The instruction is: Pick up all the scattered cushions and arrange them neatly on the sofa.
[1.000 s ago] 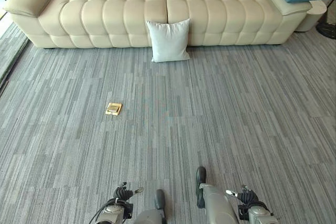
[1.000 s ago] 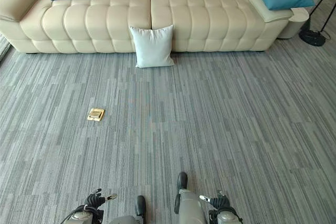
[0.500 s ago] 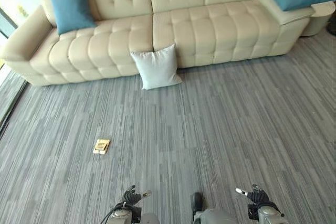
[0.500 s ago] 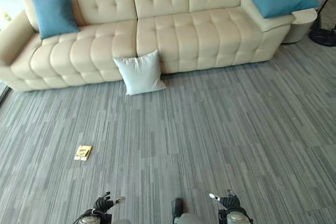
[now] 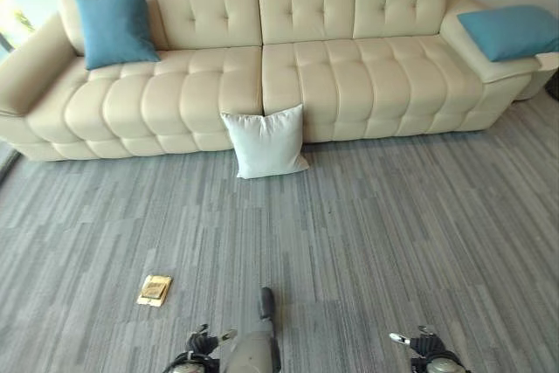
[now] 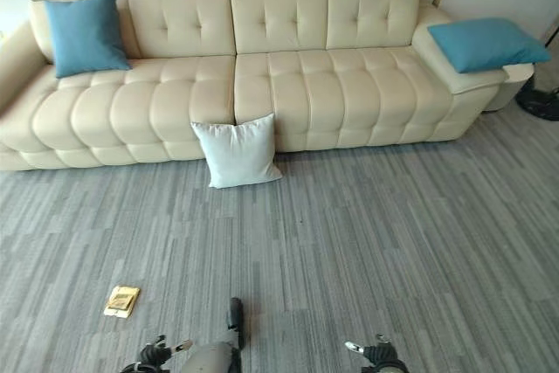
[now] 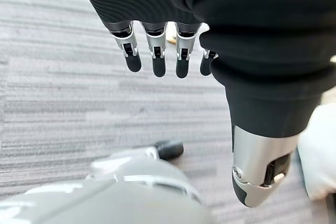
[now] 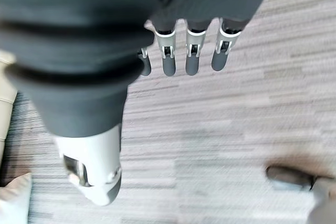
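The white cushion stands on edge on the grey carpet, well ahead of both hands, its back leaning against the front of the cream sofa just where the two seat sections meet. It is nearly square, so it has no clear long axis; its broad face is turned toward the hands and its top edge tilts slightly, the corner toward the left-hand side sitting a little lower. One blue cushion is propped upright against the sofa back far ahead and off to the left-hand side, and another blue cushion lies flat on the sofa's armrest far ahead on the right-hand side. The left hand hangs over the carpet with its fingers straight and spread in a row, thumb apart, holding nothing. The right hand hangs the same way, fingers straight and relaxed, empty, a corner of the white cushion showing past its thumb. A small tan floor plate lies flat in the carpet, just ahead of the left hand.
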`<state>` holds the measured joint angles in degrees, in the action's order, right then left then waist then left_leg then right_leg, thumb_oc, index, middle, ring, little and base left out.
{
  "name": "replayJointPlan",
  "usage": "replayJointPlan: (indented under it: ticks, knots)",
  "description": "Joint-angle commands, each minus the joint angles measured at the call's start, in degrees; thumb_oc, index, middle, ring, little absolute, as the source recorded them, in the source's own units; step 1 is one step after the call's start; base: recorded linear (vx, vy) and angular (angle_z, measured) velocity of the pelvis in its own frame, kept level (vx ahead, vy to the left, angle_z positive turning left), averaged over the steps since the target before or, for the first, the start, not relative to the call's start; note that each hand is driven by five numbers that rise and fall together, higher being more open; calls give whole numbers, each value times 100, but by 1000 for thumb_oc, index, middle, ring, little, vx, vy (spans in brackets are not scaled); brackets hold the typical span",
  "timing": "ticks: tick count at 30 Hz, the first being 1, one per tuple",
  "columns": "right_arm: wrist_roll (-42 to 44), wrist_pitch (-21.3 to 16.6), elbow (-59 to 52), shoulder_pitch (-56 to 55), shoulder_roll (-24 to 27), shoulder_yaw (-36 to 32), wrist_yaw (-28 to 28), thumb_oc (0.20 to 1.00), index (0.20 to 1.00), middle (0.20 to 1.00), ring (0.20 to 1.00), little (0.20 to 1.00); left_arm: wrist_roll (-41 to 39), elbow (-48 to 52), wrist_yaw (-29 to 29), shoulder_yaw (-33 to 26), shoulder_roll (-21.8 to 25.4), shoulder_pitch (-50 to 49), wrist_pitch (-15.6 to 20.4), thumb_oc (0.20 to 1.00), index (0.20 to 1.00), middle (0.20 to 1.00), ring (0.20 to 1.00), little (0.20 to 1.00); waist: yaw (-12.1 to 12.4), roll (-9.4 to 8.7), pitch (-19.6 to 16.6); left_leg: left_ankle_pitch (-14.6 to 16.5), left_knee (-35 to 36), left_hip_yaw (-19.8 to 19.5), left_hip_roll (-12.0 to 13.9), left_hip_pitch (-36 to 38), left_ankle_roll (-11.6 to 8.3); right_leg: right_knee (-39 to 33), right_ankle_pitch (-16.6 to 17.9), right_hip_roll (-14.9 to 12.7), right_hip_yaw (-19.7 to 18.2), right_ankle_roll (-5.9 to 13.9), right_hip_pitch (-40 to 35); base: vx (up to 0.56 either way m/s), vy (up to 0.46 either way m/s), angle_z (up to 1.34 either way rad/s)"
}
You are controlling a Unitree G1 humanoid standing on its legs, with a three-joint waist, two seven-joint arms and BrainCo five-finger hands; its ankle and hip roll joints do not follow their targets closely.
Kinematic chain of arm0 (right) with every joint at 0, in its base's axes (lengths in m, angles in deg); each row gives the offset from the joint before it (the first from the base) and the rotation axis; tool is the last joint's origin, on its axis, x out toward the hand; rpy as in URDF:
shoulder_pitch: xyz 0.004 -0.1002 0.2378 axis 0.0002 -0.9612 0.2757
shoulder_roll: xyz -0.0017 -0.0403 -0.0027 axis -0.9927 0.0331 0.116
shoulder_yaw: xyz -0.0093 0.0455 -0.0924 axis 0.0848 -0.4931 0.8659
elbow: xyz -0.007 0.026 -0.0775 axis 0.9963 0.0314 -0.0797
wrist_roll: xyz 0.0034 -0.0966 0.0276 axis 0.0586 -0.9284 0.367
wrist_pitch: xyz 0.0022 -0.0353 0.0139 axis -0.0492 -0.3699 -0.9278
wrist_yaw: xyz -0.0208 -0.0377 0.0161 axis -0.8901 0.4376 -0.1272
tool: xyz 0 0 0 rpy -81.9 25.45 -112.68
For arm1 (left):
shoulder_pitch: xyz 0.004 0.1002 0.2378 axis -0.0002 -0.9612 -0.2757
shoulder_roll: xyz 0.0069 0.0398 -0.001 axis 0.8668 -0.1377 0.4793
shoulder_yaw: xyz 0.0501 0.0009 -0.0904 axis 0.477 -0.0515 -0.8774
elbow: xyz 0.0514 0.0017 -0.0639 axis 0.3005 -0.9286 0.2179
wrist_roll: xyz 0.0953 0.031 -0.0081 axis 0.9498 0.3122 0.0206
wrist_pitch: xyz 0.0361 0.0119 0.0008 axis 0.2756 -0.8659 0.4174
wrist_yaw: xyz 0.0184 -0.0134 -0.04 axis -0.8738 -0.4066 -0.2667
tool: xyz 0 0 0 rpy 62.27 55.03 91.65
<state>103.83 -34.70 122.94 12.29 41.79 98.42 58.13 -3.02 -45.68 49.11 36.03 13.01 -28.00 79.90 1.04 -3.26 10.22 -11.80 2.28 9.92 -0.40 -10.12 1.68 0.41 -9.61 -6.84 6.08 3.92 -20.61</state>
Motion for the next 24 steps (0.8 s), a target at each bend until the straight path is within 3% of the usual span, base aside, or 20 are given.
replayJointPlan:
  ticks: [1,3,5,6,7,10,14,18,24]
  knots:
    - [-140,15,-278,62,190,-74,-49,1000,1000,1000,1000,1000,11,105,3,185,42,127,70,1000,1000,1000,1000,1000,193,190,-9,284,-91,-172,604,-80,-567,69,-155,-4,-420,217,559,451,284,7]
    - [-162,58,-287,41,118,-55,-93,1000,1000,1000,1000,1000,79,116,25,190,85,164,35,1000,1000,1000,1000,1000,203,60,-97,596,-250,-123,357,-4,-361,640,131,-163,-523,407,802,460,383,9]
    - [-139,52,-354,55,64,-75,-118,1000,1000,1000,1000,1000,151,261,26,275,184,313,27,1000,1000,1000,1000,1000,86,71,47,1012,-214,-186,42,382,34,2675,1434,-269,-617,616,1684,395,483,23]
    - [-108,29,-387,41,33,-96,-93,1000,1000,1000,1000,1000,154,289,17,295,205,357,28,1000,1000,1000,1000,1000,15,174,152,1127,-99,-235,16,681,127,3340,1582,-236,-561,537,2062,696,354,39]
    - [-30,20,-368,14,-2,-78,-44,1000,1000,1000,1000,1000,-63,218,-34,257,178,425,70,1000,1000,1000,1000,1000,-215,326,482,1416,210,-512,27,1527,67,2395,730,-37,151,212,3131,699,187,45]
    - [-12,51,-329,23,17,-110,-27,1000,1000,1000,1000,1000,-66,195,-44,227,178,494,105,1000,1000,1000,1000,1000,-369,245,563,1620,270,-672,-78,1868,-21,893,1062,82,295,362,3303,410,-31,43]
    - [-21,65,-286,-75,27,-214,-12,1000,1000,1000,1000,1000,16,84,-15,193,155,542,130,1000,1000,1000,1000,1000,-559,182,514,1900,272,-818,-119,2222,-138,-76,1365,138,428,483,3311,327,-85,72]
    - [26,31,-165,-174,103,-284,-33,1000,1000,1000,1000,1000,86,20,6,230,10,449,125,1000,1000,1000,1000,1000,-663,234,294,2050,272,-927,23,2454,-247,37,1444,210,415,267,3077,416,-177,69]
    - [141,-64,-271,-98,225,-263,-32,1000,1000,1000,1000,1000,79,197,36,401,-71,466,98,1000,1000,1000,1000,1000,-719,391,163,2049,108,-942,282,2423,-411,196,1125,405,461,56,2963,154,-102,6]
